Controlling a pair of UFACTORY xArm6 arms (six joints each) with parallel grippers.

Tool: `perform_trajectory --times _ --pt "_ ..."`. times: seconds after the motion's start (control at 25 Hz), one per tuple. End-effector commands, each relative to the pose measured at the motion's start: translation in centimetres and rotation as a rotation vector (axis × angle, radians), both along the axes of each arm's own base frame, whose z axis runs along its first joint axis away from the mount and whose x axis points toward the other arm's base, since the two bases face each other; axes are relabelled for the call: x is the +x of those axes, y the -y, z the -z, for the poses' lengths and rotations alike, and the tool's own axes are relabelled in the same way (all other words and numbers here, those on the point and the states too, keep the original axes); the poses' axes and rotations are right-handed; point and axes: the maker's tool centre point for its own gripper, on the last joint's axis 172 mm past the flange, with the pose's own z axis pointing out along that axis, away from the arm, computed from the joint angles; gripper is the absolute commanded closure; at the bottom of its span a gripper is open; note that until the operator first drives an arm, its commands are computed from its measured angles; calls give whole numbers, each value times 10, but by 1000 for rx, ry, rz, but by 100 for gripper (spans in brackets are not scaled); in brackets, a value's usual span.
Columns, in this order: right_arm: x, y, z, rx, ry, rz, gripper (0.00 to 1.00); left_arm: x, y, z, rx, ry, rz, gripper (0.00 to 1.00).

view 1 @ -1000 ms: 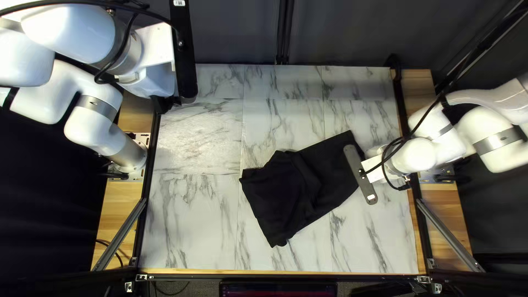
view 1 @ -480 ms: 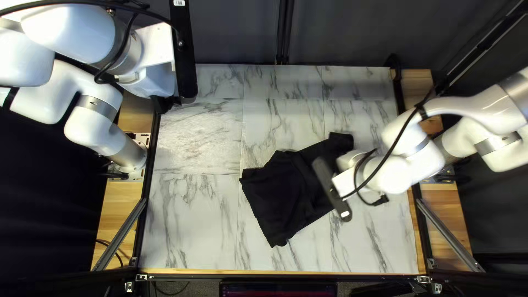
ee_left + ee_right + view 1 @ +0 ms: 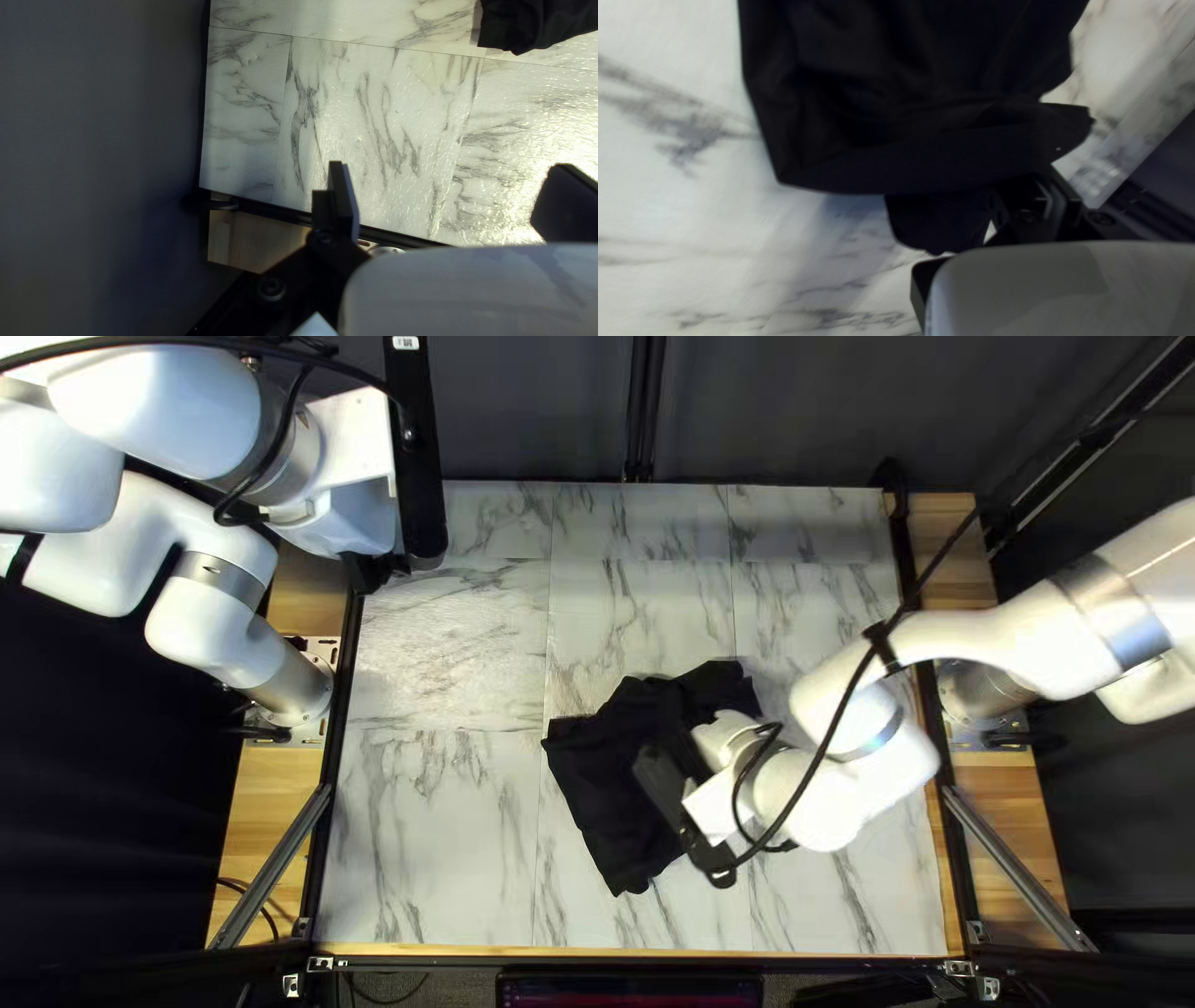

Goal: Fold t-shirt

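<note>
The black t-shirt (image 3: 600, 790) lies partly bunched near the middle of the table. Over its right part is my right gripper (image 3: 687, 815), which hides some of the cloth. In the right wrist view, the t-shirt (image 3: 890, 93) has a raised edge running to my right gripper (image 3: 1047, 190), shut on it; the fingertips are partly covered by fabric. My left gripper (image 3: 421, 473) is held up at the far left corner, away from the shirt. In the left wrist view my left gripper (image 3: 451, 196) stands open with nothing between its fingers, and a corner of the t-shirt (image 3: 529, 28) shows far ahead.
Marbled tabletop (image 3: 436, 834) surrounds the shirt, with bare surface to its left and beyond it. Black rails (image 3: 334, 747) edge the table's sides. A dark curtain (image 3: 535, 411) hangs behind the far edge. The right arm reaches across the table's right part.
My right gripper has swept from the t-shirt's right end leftward and slightly nearer the front edge, bringing that end of the cloth over the rest. The left arm has stayed still.
</note>
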Motion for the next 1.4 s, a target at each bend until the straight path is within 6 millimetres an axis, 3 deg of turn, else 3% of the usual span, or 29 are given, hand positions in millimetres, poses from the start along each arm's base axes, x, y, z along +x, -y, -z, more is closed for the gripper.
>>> perform_trajectory --times 0.04,0.36,0.52,0.64,0.8,0.88,1.0,1.16,1.28,1.32,1.36,1.4 --pt "20 -27 15 -16 2 -60 100 0 0 0 0 0 0 0" --pt "48 -61 50 -9 -28 -182 100 0 0 0 0 0 0 0" --pt "50 -80 52 -19 -27 -216 100 0 0 0 0 0 0 0" --pt "41 -89 39 -43 -16 -213 100 0 0 0 0 0 0 0" --pt "32 -84 4 -63 10 -201 100 0 0 0 0 0 0 0" --pt "39 -90 -6 -77 25 -206 100 0 0 0 0 0 0 0" --pt "55 -98 -4 -90 38 -223 100 0 0 0 0 0 0 0" --pt "83 -112 12 -92 54 -273 100 0 0 0 0 0 0 0" --pt "94 -120 31 -88 49 -305 100 0 0 0 0 0 0 0" --pt "96 -121 36 -86 44 -312 54 0 0 0 0 0 0 0" --pt "98 -121 44 -81 31 -326 0 0 0 0 0 0 0 0" --pt "97 -119 47 -75 21 -332 0 0 0 0 0 0 0 0"
